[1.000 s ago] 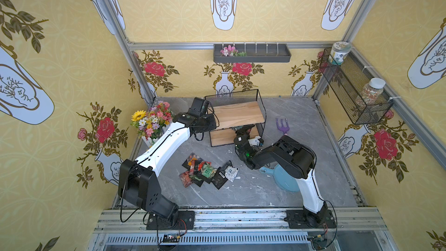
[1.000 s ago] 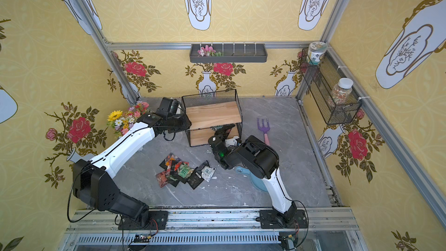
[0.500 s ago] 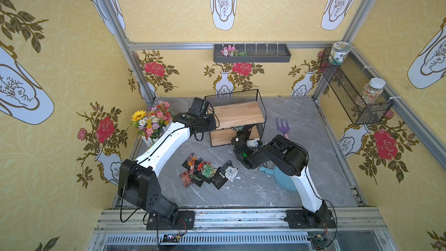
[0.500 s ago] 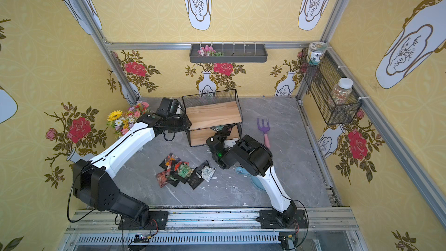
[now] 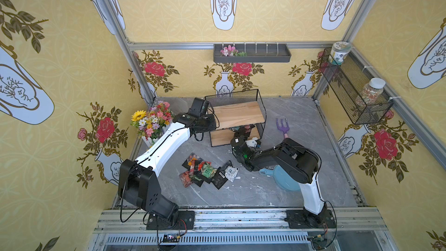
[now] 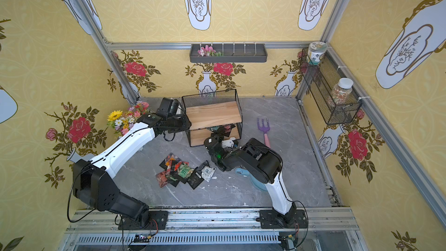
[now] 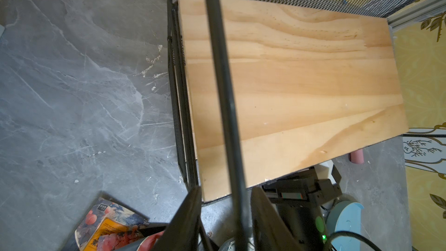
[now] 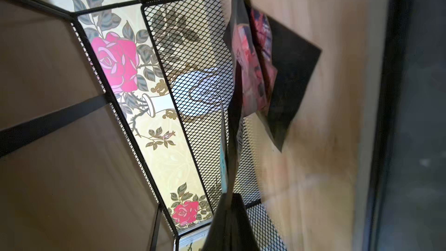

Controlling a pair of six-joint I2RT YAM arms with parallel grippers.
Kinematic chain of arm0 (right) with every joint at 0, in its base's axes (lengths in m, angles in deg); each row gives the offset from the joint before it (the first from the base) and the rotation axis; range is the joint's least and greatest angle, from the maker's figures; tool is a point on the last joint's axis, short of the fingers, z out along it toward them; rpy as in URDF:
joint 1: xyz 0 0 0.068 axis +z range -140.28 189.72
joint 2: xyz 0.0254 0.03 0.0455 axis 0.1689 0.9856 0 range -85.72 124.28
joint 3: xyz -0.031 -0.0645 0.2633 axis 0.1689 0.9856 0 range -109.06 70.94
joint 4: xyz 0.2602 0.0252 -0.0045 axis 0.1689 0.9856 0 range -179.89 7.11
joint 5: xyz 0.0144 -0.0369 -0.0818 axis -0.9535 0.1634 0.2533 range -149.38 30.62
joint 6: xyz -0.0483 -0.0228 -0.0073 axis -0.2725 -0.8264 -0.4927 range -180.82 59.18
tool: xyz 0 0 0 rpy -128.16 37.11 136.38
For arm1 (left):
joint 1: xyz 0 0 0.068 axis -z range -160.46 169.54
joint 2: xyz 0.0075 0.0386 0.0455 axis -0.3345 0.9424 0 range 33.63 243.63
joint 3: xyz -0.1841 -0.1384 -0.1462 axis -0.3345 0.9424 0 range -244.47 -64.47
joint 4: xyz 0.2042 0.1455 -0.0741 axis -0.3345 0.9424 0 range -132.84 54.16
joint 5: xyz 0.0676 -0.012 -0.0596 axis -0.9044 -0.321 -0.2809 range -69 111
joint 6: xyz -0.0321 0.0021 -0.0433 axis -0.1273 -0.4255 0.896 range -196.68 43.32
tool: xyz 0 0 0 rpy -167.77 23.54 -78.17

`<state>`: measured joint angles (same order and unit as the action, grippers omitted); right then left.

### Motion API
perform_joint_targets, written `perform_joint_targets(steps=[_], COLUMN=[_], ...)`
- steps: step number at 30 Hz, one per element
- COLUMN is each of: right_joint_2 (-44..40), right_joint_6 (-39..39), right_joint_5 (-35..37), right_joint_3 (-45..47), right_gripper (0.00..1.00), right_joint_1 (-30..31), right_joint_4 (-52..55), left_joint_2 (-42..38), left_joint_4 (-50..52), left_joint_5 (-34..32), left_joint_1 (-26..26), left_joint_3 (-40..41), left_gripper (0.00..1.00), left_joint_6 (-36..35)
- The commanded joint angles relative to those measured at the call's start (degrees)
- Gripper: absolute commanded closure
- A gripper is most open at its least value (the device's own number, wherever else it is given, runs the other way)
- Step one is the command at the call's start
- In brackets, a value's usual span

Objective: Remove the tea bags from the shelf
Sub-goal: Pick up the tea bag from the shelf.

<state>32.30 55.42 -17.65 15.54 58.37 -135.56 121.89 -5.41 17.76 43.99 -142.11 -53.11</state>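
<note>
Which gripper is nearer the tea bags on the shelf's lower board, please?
Right. Right gripper sits in that tier at the tea bags; left gripper straddles the shelf's top rim.

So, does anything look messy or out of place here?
Yes. Tea bags lie in a loose overlapping heap on the table, and white crumbs dot it near the shelf. One bag on the lower board sits askew.

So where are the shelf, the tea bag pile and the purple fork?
shelf (image 5: 237,115): in a top view, upper board.
tea bag pile (image 5: 206,171): in a top view, middle sachet.
purple fork (image 5: 284,129): in a top view, head.
</note>
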Motion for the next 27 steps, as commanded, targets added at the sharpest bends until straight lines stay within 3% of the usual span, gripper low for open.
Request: perform_joint_targets(steps=[1,14,27], right_joint_2=[-1.7,-5.38,-25.45], right_joint_6=[-0.41,-9.18,-18.99], right_joint_5=[-1.87,-13.89,-26.78], right_joint_3=[1.66,4.46,16.71], right_gripper=[1.0,1.0,1.0], right_joint_1=[0.65,2.31,6.5], right_joint_4=[2.96,-0.95,12.15], left_joint_2=[0.03,0.32,1.31], left_joint_4=[-1.24,-1.33,-0.77], left_joint_5=[1.27,1.26,-0.05], left_joint_1=[0.12,0.16,0.16], left_joint_3=[0.57,0.15,-0.79], left_gripper=[0.61,0.61,0.61], left_joint_6=[0.08,-0.08,0.15])
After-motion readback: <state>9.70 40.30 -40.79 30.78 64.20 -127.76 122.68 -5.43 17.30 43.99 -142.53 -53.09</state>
